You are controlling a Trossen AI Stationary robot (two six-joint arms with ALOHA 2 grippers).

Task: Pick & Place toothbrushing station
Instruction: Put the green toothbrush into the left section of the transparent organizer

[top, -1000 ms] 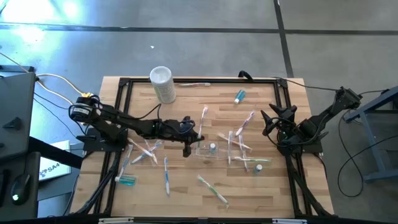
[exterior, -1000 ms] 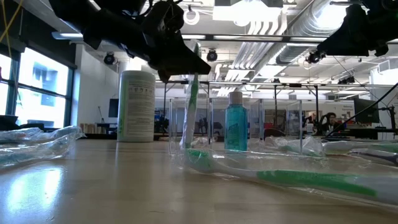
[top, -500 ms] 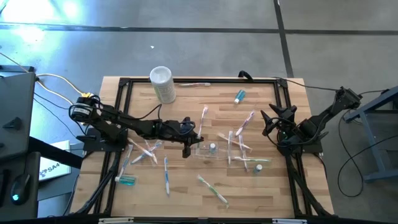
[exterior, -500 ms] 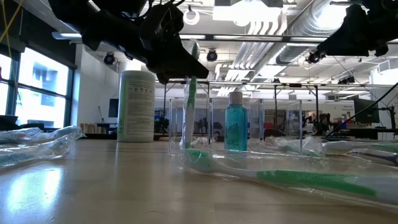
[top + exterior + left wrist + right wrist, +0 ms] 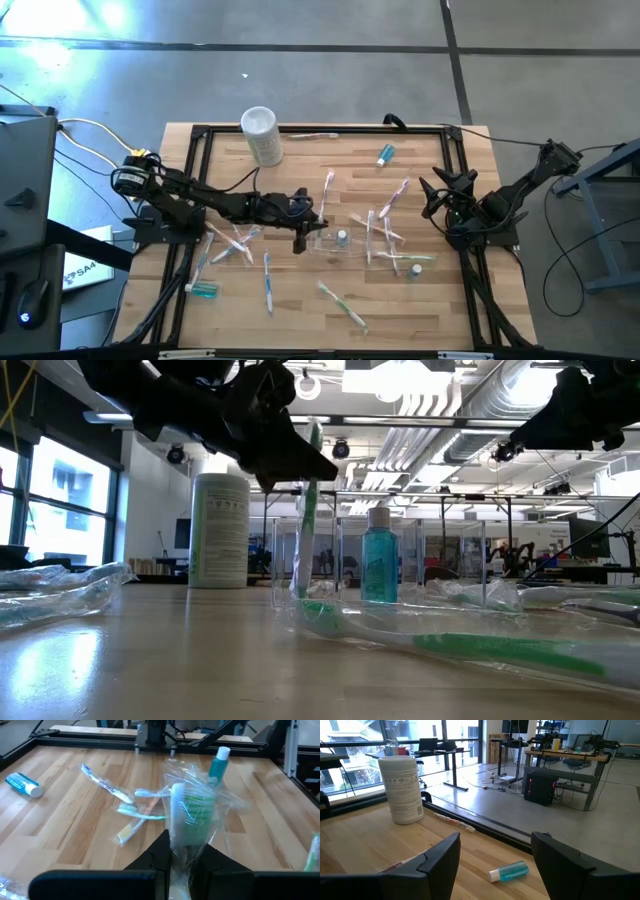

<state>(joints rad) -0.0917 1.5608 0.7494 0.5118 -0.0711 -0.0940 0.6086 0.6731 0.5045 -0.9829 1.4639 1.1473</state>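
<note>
Barely shifted since the earlier frame, the left gripper (image 5: 182, 857) pinches a wrapped green-bristled toothbrush (image 5: 189, 812) upright between nearly closed fingers at table centre, the clear plastic cup (image 5: 340, 243) at its 3 o'clock.

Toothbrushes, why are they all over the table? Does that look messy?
Yes. Wrapped toothbrushes lie scattered at all angles on the table, and a mouthwash bottle lies on its side. Only the green toothbrush between the left gripper fingers points upward, near the clear cup.
</note>
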